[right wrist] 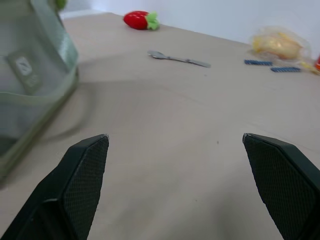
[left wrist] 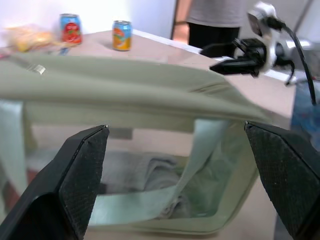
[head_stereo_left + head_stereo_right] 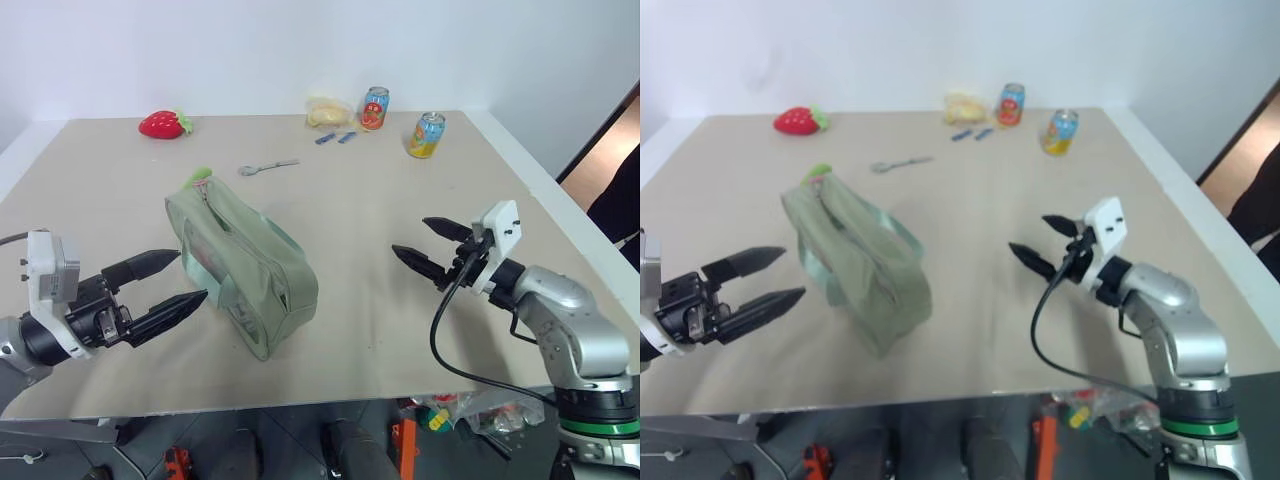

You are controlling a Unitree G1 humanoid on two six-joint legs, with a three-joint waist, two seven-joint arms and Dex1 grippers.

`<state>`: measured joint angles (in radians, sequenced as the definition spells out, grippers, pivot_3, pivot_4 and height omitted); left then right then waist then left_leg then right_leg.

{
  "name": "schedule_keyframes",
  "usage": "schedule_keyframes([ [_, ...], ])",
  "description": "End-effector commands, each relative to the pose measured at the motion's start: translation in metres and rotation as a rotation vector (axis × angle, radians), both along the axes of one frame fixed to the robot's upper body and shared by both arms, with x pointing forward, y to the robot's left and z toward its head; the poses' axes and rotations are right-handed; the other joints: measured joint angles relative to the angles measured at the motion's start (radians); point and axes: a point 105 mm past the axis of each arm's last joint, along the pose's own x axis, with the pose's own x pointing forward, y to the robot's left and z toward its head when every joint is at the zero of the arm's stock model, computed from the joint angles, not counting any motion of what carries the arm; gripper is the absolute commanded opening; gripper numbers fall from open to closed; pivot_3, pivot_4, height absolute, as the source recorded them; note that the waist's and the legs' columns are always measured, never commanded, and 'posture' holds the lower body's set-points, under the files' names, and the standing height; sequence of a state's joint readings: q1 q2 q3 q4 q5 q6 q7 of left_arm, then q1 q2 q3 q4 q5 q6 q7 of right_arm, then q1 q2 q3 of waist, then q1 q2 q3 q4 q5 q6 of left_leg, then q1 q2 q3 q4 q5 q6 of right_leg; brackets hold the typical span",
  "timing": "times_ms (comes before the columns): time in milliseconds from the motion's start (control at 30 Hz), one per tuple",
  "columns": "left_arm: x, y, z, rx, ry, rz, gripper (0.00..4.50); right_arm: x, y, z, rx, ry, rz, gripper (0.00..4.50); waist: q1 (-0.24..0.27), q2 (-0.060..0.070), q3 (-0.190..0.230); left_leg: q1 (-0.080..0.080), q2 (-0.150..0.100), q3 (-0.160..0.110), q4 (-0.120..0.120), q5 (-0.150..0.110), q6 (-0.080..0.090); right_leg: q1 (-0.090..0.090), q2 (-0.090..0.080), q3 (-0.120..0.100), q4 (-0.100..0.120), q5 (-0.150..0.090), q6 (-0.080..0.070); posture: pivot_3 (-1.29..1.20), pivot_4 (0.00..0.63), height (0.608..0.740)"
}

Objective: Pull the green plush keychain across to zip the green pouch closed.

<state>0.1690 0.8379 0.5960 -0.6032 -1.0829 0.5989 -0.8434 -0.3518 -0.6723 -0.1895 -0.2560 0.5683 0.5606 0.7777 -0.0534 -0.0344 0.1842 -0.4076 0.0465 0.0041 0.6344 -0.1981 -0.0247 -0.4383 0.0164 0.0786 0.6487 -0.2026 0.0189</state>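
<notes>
Here my left gripper [image 3: 168, 280] hovers just beside the green pouch [image 3: 245, 275], fingers spread wide and holding nothing. My right gripper [image 3: 426, 246] hangs well apart on the pouch's other side, also spread and empty. The pouch lies on the table [image 3: 360, 320], with the green plush keychain [image 3: 199, 177] at its far end, toward the spoon [image 3: 266, 167].

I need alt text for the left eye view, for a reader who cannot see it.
A green pouch lies on a beige table, its green plush keychain at the far end. The open left gripper and open right gripper flank it. A strawberry plush, spoon and two cans stand behind.
</notes>
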Motion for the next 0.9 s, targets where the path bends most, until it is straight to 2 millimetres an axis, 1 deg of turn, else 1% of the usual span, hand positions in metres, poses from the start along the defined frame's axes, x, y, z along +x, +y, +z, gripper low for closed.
schedule_keyframes([
  [33, -0.006, -0.004, 0.008, 0.029, -0.026, -0.041, 4.5, -0.035, 0.028, 0.044, 0.029, -0.056, 0.201, 4.45, 0.0, 0.0, 0.0, 0.0, 0.0, 0.0, 0.0, 0.0, 0.0, 0.0, 0.0, 0.0, 0.0, 0.0, 0.0, 0.0, 0.15, 0.74],
  [100, -0.006, -0.005, 0.007, 0.036, -0.026, -0.05, 4.5, -0.051, 0.042, 0.045, 0.018, -0.03, 0.271, 4.45, 0.003, 0.0, 0.0, 0.0, 0.0, -0.001, -0.001, 0.0, 0.0, 0.0, 0.0, -0.001, 0.0, 0.0, 0.0, 0.0, 0.15, 0.74],
  [200, -0.005, -0.009, 0.009, 0.034, -0.028, -0.07, 4.5, -0.06, 0.06, 0.036, 0.028, 0.005, 0.299, 4.45, 0.005, -0.001, 0.0, 0.0, 0.001, -0.002, -0.001, -0.002, -0.001, 0.0, 0.001, -0.002, 0.0, 0.0, 0.0, 0.0, 0.15, 0.74],
  [267, -0.004, -0.013, 0.01, 0.042, -0.023, -0.097, 4.5, -0.061, 0.075, 0.023, 0.035, 0.025, 0.307, 4.45, 0.005, -0.001, -0.001, -0.001, 0.001, -0.002, -0.001, -0.002, -0.001, 0.0, 0.0, -0.002, 0.0, 0.0, 0.0, 0.0, 0.15, 0.74],
  [433, 0.0, -0.016, 0.012, 0.058, -0.035, -0.108, 4.5, -0.057, 0.094, 0.01, 0.062, 0.066, 0.324, 4.45, 0.004, -0.001, 0.0, -0.001, 0.001, 0.0, 0.0, -0.002, -0.001, -0.001, 0.0, -0.001, 0.0, 0.0, 0.0, 0.0, 0.15, 0.74],
  [700, 0.002, -0.018, 0.011, 0.06, -0.034, -0.115, 4.5, -0.062, 0.117, 0.005, 0.056, 0.079, 0.425, 4.45, 0.004, -0.001, 0.0, -0.001, 0.001, 0.0, 0.0, -0.002, -0.001, -0.001, 0.0, -0.001, 0.0, 0.0, 0.0, 0.0, 0.15, 0.74],
  [833, 0.003, -0.019, 0.014, 0.07, -0.044, -0.114, 4.5, -0.056, 0.127, -0.001, 0.05, 0.097, 0.446, 4.45, 0.004, -0.001, 0.0, -0.001, 0.002, 0.0, 0.0, -0.002, -0.001, -0.001, 0.001, -0.001, 0.0, 0.0, 0.0, 0.0, 0.15, 0.74],
  [900, 0.004, -0.019, 0.016, 0.063, -0.052, -0.105, 4.5, -0.054, 0.129, -0.005, 0.045, 0.105, 0.446, 3.92, 0.004, -0.001, 0.0, -0.001, 0.002, -0.001, 0.0, -0.002, -0.001, -0.001, 0.001, -0.001, 0.0, 0.0, 0.0, 0.0, 0.15, 0.74],
])
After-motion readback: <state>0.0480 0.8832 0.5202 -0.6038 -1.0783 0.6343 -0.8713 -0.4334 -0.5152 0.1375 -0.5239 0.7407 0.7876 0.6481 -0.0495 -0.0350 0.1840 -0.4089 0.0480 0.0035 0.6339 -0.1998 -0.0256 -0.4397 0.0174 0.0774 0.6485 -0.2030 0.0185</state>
